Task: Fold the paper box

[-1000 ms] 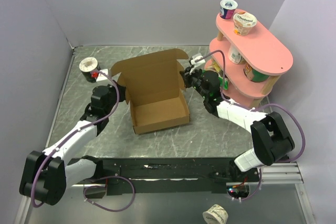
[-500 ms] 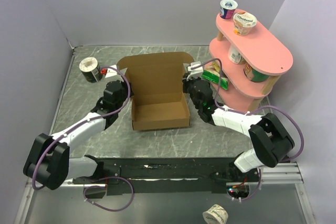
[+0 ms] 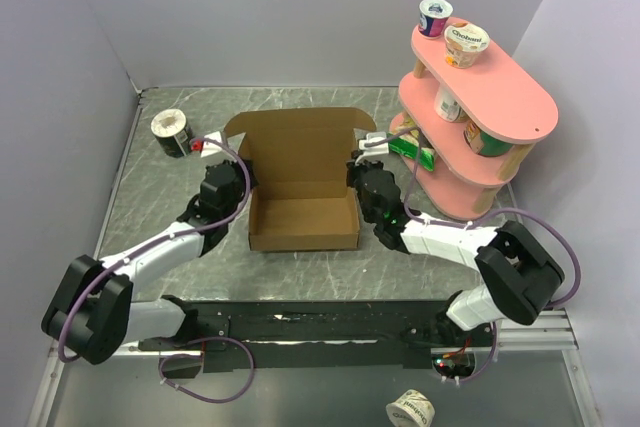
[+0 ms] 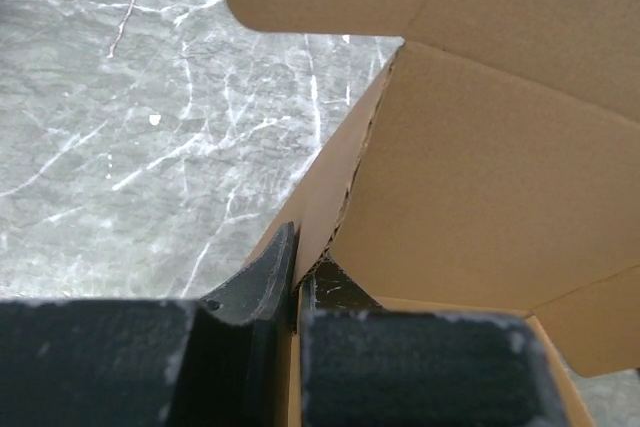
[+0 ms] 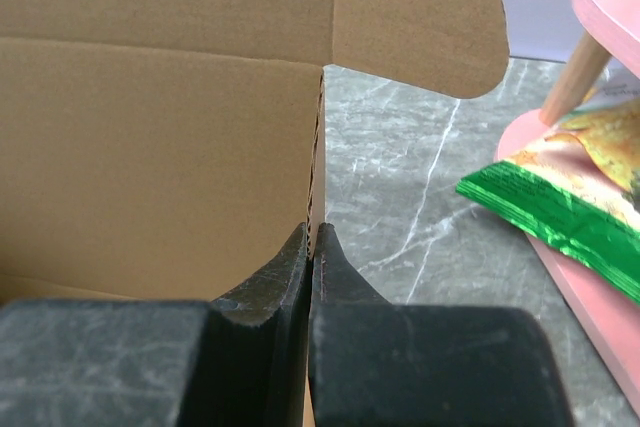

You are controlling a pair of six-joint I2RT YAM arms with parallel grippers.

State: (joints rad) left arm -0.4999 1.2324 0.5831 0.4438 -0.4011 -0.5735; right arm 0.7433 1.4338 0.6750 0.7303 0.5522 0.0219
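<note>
Since moment ago: plain brown corrugated cardboard box (image 3: 303,182) turned from skewed to square on tabletop (image 3: 300,272), lid upright. left pincer (image 4: 297,277) clamped on 9 o'clock wall, right pincer (image 5: 310,247) on 3 o'clock wall. Lid closing likely next.

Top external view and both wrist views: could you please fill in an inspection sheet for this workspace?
Surface: grey marbled table, with a dark rail along its near edge.
Job's things: paper box formed into a tray, its lid standing open at the back.
Clutter: small cup at the far left; pink shelf carrying yogurt cups and a green packet; another cup below the arm bases.
Grippers: left claw shut on the box's left wall; right claw shut on its right wall.
Cables: purple cables loop off both arms.
Surroundings: plain walls on three sides.
</note>
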